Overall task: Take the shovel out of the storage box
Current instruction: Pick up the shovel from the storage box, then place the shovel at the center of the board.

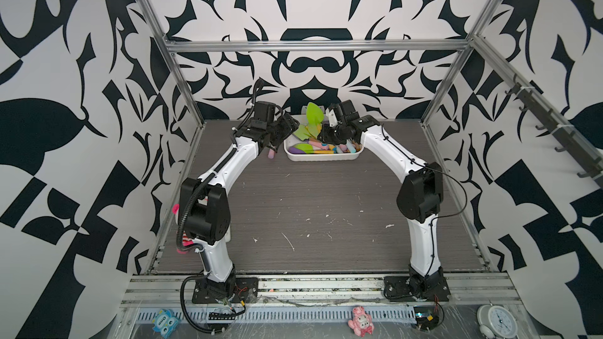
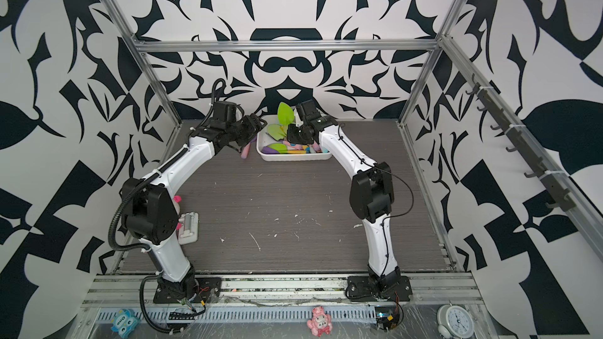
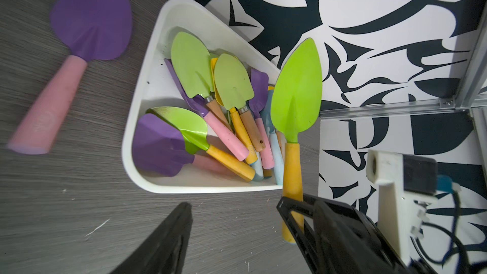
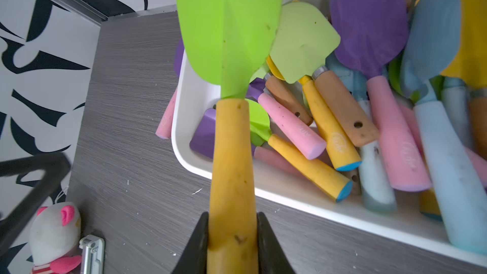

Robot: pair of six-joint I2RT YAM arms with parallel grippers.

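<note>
The storage box, a shallow white tub, stands at the back of the table with several coloured toy shovels piled in it. My right gripper is shut on the yellow handle of a green-bladed shovel. That shovel is lifted, blade up, over the box's left end. Left of the box, my left gripper hangs open over bare table, holding nothing.
A purple shovel with a pink handle lies on the table just left of the box. The patterned back wall is close behind the box. A plush toy and a white object sit near the left arm's base.
</note>
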